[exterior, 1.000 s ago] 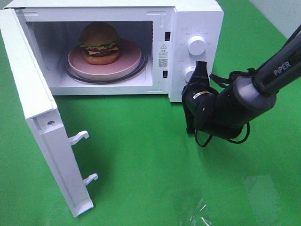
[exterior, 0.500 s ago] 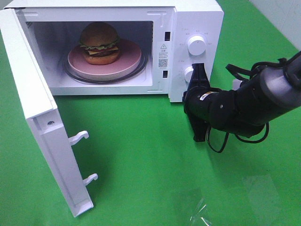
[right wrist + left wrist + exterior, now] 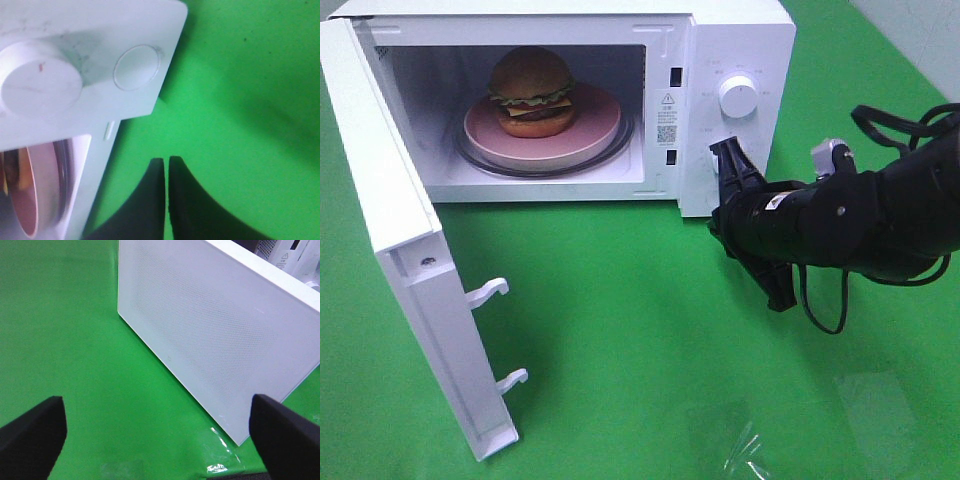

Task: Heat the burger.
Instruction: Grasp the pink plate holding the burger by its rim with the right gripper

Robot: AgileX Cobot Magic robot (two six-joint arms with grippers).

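Note:
The burger [image 3: 531, 91] sits on a pink plate [image 3: 595, 125] on the turntable inside the white microwave [image 3: 740, 40], whose door [image 3: 405, 250] stands wide open to the left. My right gripper [image 3: 717, 220] is shut and empty, just in front of the control panel below the lower knob [image 3: 136, 67]. In the right wrist view its fingertips [image 3: 166, 162] are pressed together over the green cloth, with the upper knob [image 3: 40, 87] and the plate's edge [image 3: 32, 200] to one side. My left gripper [image 3: 160, 440] is open and empty, facing the door's outer side [image 3: 215, 335]; it is out of the exterior high view.
Green cloth [image 3: 620, 330] covers the table. A crumpled clear plastic sheet [image 3: 745, 450] lies at the front edge. The door's two latch hooks [image 3: 490, 290] stick out toward the right. The upper knob [image 3: 736, 96] is uncovered.
My right gripper has rolled and drawn back a little to the right and down from the lower knob, and the arm behind it has dropped lower. The burger and door have not moved.

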